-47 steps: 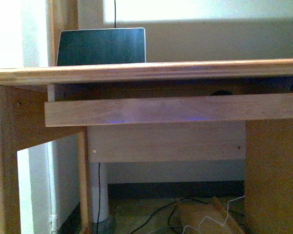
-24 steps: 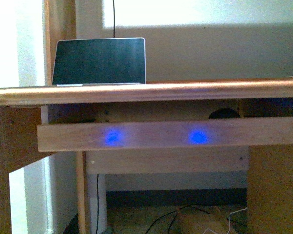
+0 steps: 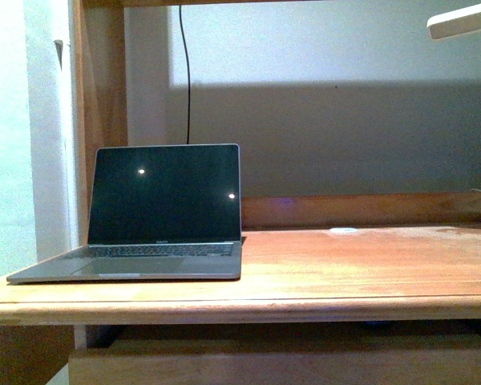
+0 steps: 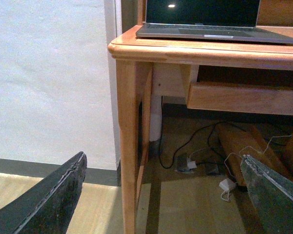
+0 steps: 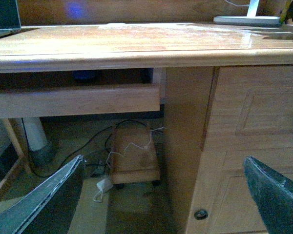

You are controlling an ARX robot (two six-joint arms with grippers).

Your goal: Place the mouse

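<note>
A small dark domed shape (image 5: pixel 85 75), which looks like the mouse, sits in shadow on the pull-out tray (image 5: pixel 73 100) under the desktop; only its top shows. It is hidden in the front view. My left gripper (image 4: pixel 163 195) is open and empty, at about desktop height, facing the desk's left leg (image 4: pixel 127 146). My right gripper (image 5: pixel 163 195) is open and empty, below the desk edge, facing the tray and the drawer cabinet (image 5: pixel 249 146). Neither gripper shows in the front view.
An open laptop (image 3: pixel 164 212) stands at the left of the wooden desk (image 3: pixel 345 273). A small flat white disc (image 3: pixel 343 231) lies near the back rail. A white lamp (image 3: pixel 462 22) is at the upper right. Cables and a wooden box (image 5: pixel 134 153) lie on the floor.
The front view has risen from below the desk edge to above the desktop. The laptop and the desk surface now show in full, and the tray has dropped to the bottom edge.
</note>
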